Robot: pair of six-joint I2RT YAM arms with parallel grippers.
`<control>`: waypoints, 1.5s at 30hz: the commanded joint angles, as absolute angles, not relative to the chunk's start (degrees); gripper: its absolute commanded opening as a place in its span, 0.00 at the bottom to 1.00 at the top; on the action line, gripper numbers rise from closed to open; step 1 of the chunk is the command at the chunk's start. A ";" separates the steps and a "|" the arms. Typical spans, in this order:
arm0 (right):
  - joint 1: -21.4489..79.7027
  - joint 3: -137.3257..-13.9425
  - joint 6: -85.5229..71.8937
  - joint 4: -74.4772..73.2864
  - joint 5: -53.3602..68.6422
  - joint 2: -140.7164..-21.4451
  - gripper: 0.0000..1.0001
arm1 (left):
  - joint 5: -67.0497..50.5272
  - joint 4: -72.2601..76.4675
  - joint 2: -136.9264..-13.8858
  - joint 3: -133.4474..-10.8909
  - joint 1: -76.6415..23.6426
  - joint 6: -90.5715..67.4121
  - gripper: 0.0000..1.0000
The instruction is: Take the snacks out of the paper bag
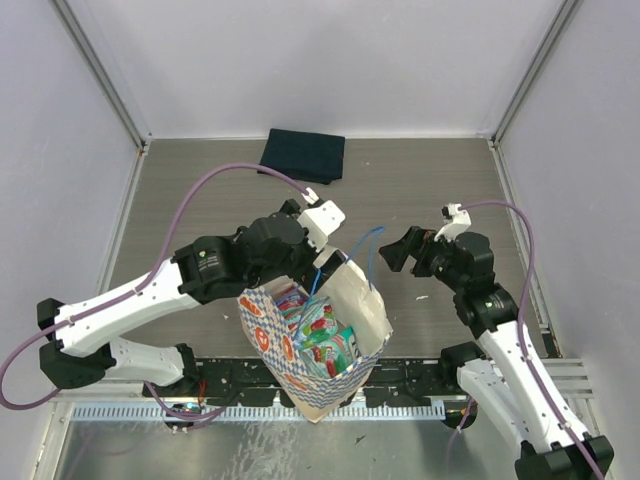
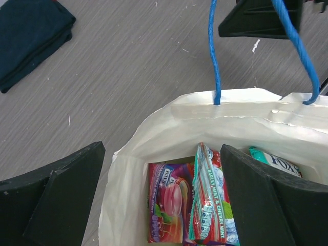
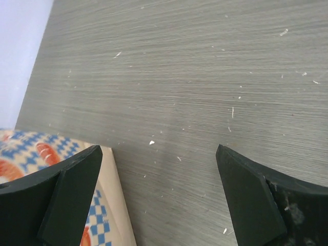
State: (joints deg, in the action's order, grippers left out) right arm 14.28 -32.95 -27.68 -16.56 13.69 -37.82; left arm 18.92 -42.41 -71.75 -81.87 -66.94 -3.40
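— Where do your snacks [image 1: 322, 340] sit?
— Inside the paper bag [image 1: 268, 325], which stands at the table's [image 1: 430, 180] near edge, between the arms.
— And your grippers?
— Your left gripper [image 2: 163, 151] hangs wide open over the bag's mouth, holding nothing. Your right gripper [image 3: 159, 151], equally spread and empty, hovers just right of the bag.

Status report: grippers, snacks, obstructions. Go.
Left gripper jaws open over paper bag rim, nothing held. Right gripper jaws open beside bag, over table. Snacks in bag, none seen out. Blue cord handle stands by the opening.
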 commanded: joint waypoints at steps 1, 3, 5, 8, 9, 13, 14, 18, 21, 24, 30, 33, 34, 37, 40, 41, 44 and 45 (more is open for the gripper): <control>14.58 -40.70 -22.49 -20.35 18.11 -32.31 1.00 | 18.24 -38.87 -70.29 -81.86 -66.62 -2.57 0.98; 14.57 -43.94 -23.03 -22.22 18.99 -30.14 1.00 | 18.56 -38.83 -70.39 -81.52 -66.60 -2.55 0.98; 14.59 -47.54 -22.89 -25.35 21.91 -30.18 1.00 | 18.85 -38.62 -70.31 -81.18 -66.62 -2.61 0.98; 14.54 -52.03 -20.60 -31.57 29.10 -32.01 0.98 | 19.10 -38.74 -70.18 -80.90 -66.62 -2.72 0.98; 14.54 -53.20 -19.77 -33.88 30.26 -32.41 0.98 | 19.35 -38.90 -70.14 -80.89 -66.67 -2.72 0.98; 15.42 -55.76 -16.54 -40.26 32.96 -33.77 0.98 | 20.17 -39.74 -69.42 -80.89 -66.60 -2.68 0.98; 15.42 -55.83 -16.40 -40.43 34.14 -33.97 0.98 | 20.46 -39.94 -69.24 -80.92 -66.60 -2.64 0.98; 15.87 -56.99 -14.01 -42.11 37.50 -35.57 0.98 | 21.08 -41.22 -69.09 -81.31 -66.60 -2.55 0.98; 16.42 -57.68 -13.00 -42.95 38.11 -36.55 0.98 | 21.47 -42.02 -69.17 -81.34 -66.62 -2.55 0.98; 16.67 -56.87 -13.02 -42.29 40.09 -37.23 0.93 | 22.15 -42.10 -69.39 -81.00 -66.58 -2.46 0.98; 19.71 -56.97 -12.40 -41.11 42.11 -39.40 0.92 | 21.46 -41.69 -70.66 -80.90 -65.52 -2.41 0.98; 24.96 -57.53 -11.80 -41.37 39.02 -42.40 0.92 | 20.93 -41.50 -71.75 -81.38 -64.60 -2.24 0.98; 28.19 -57.67 -11.70 -41.17 36.46 -43.58 0.91 | 20.84 -41.42 -72.06 -81.61 -64.34 -2.20 0.98; 39.24 -58.20 -12.26 -40.23 23.23 -47.50 0.88 | 20.69 -41.67 -73.29 -82.47 -63.79 -2.02 0.98; 44.76 -58.80 -12.56 -38.96 17.59 -51.69 0.68 | 20.63 -41.95 -74.89 -83.05 -63.17 -1.73 0.98; 45.16 -59.06 -12.69 -38.31 16.54 -52.94 0.60 | 20.54 -41.93 -75.08 -83.09 -62.85 -1.63 0.98; 45.21 -60.35 -13.81 -36.17 9.57 -55.19 0.43 | 19.85 -41.25 -75.47 -82.97 -61.20 -1.30 0.98; 45.23 -60.82 -14.32 -35.21 6.90 -55.61 0.36 | 19.30 -40.77 -75.56 -82.92 -59.96 -1.10 0.98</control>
